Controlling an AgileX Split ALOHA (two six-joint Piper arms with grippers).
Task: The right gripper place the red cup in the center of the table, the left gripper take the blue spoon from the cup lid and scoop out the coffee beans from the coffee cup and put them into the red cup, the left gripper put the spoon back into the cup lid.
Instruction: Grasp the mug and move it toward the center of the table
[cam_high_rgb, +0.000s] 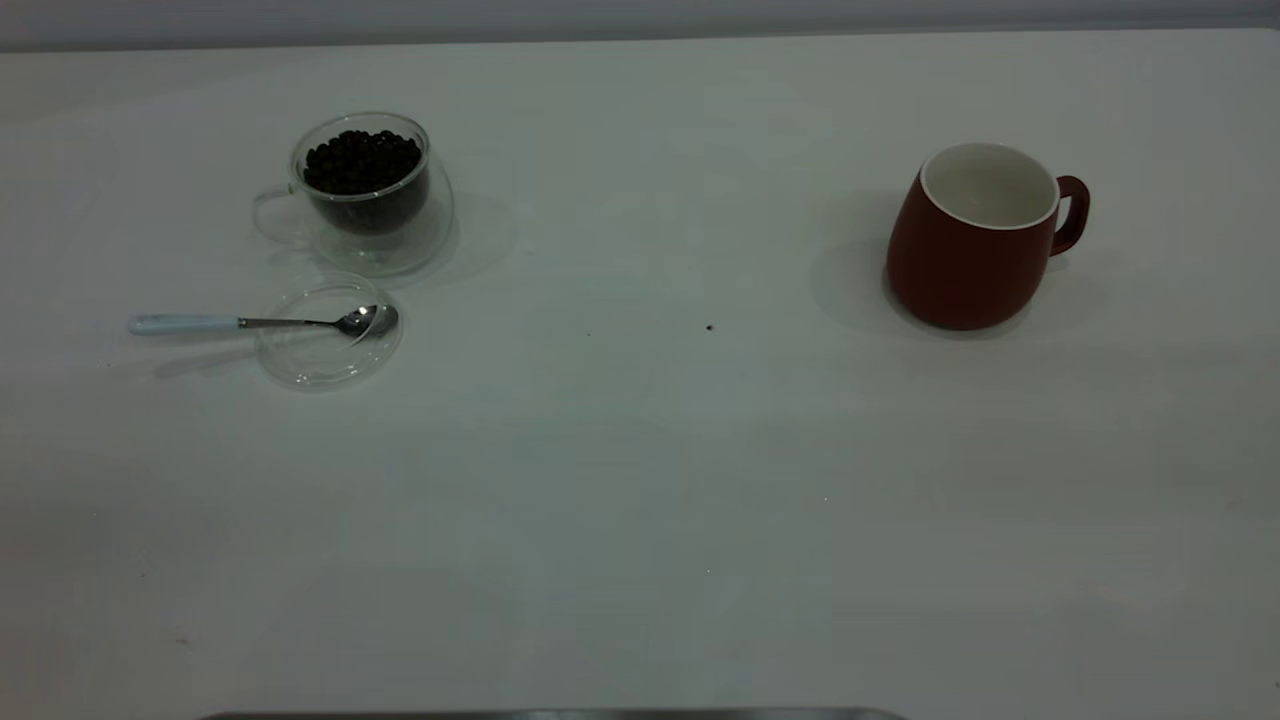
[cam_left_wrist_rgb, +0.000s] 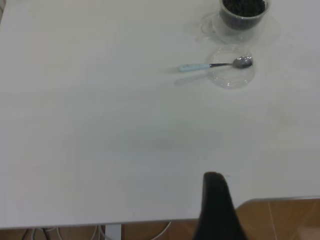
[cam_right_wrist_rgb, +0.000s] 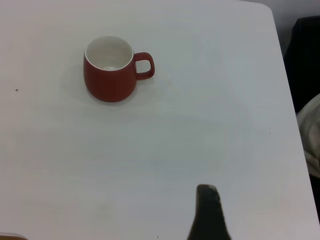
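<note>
Matt white table (cam_high_rgb: 640, 500), clear glass coffee cup (cam_high_rgb: 375, 215), shiny metal-bowled blue spoon (cam_high_rgb: 265, 322)

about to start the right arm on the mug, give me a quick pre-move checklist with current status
1. red cup upright and empty: ok.
2. Its handle free, facing away from the coffee cup: ok.
3. Centre of the table free of objects: ok.
4. blue spoon resting with its bowl in the cup lid: ok.
5. coffee beans inside the coffee cup: ok.
6. right gripper open: cannot tell.

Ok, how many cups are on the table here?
2. The coffee cup holding coffee beans stands far left, behind the cup lid; the empty red cup stands far right.
</note>
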